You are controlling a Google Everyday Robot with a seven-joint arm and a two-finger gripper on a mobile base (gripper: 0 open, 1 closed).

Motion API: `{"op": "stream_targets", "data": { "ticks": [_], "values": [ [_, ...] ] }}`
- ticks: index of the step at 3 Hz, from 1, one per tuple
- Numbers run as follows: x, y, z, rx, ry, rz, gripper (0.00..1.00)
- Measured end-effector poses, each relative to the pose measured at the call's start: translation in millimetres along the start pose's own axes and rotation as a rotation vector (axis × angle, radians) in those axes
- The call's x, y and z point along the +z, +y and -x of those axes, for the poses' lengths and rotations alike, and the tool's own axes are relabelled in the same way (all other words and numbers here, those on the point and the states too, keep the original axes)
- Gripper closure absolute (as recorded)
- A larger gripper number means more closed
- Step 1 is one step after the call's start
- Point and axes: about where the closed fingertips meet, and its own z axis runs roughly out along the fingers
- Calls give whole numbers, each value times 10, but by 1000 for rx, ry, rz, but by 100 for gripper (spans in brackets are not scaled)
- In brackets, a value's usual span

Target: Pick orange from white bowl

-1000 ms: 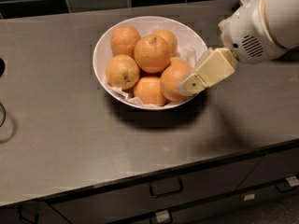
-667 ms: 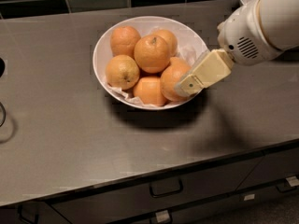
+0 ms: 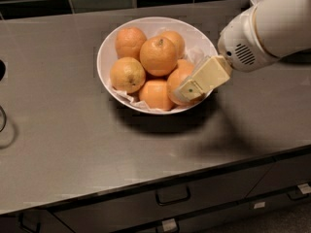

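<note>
A single camera covers the scene. It sits high above the near edge of the worktop (image 3: 58, 130) and looks steeply down and away, toward the dark tiled wall (image 3: 97, 1) on the far side. Range is close: the white bowl (image 3: 146, 22) occupies the upper middle of the view, and the drawer fronts (image 3: 170, 203) line the bottom edge. The claw (image 3: 187, 92) is above the bowl's right rim, on an arm (image 3: 272, 28) extending from the upper right corner.
</note>
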Motion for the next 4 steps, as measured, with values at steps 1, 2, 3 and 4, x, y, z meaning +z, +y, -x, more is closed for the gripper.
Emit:
{"op": "stream_targets", "data": {
  "ticks": [1, 2, 3, 4],
  "values": [
    [115, 7, -40, 6, -5, 11, 0],
    [210, 49, -60, -3, -5, 19, 0],
    [566, 182, -134, -12, 22, 15, 0],
    [599, 183, -141, -10, 22, 17, 0]
  ]
}}
